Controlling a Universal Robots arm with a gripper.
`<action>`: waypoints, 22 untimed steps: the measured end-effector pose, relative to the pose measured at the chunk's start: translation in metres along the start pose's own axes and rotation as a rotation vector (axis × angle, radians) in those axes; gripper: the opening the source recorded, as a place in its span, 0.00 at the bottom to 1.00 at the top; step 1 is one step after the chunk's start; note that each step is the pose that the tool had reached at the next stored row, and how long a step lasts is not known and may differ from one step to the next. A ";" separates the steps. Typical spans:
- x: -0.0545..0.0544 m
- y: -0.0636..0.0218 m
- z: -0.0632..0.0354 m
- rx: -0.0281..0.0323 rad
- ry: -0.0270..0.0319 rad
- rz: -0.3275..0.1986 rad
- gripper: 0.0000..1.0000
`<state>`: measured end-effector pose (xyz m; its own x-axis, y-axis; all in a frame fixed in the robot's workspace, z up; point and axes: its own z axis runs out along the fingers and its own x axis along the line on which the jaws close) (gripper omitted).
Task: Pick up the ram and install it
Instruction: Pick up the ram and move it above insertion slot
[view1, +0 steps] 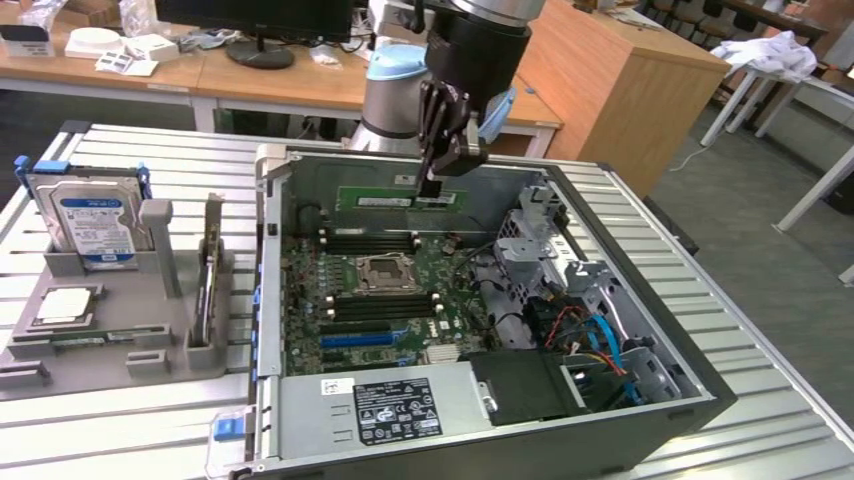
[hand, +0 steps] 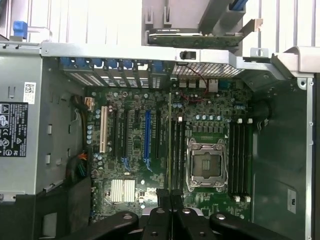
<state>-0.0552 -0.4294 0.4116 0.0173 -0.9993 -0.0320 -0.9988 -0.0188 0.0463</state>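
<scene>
The ram (view1: 387, 200) is a thin green stick held above the back of the open computer case (view1: 694, 390). My gripper (view1: 430, 193) is shut on its upper edge. In the wrist view the ram (hand: 170, 135) appears edge-on as a narrow line running out from my gripper (hand: 170, 199). It hangs over the black memory slots (hand: 176, 150) beside the empty processor socket (hand: 206, 165). Those slots (view1: 367, 240) lie just in front of the held stick in the exterior view, with the socket (view1: 380, 270) farther from the camera. The ram is above the board, not seated in a slot.
A grey fixture tray (view1: 107, 335) on the exterior view's left holds a hard drive (view1: 87, 225) upright and a silver processor chip (view1: 64, 305). Inside the case are a power supply (view1: 387, 410), a drive cage (view1: 541, 235) and loose cables (view1: 594, 335). A second bank of slots (hand: 240, 160) lies beyond the socket.
</scene>
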 end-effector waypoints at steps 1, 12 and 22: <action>-0.002 0.0000 0.0002 0.0000 -0.0003 0.000 0.11; -0.008 -0.0003 0.0024 0.0002 -0.0027 0.000 0.11; -0.008 -0.0011 0.0197 0.0001 -0.0027 0.000 0.11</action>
<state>-0.0552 -0.4211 0.3922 0.0173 -0.9992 -0.0348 -0.9988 -0.0189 0.0462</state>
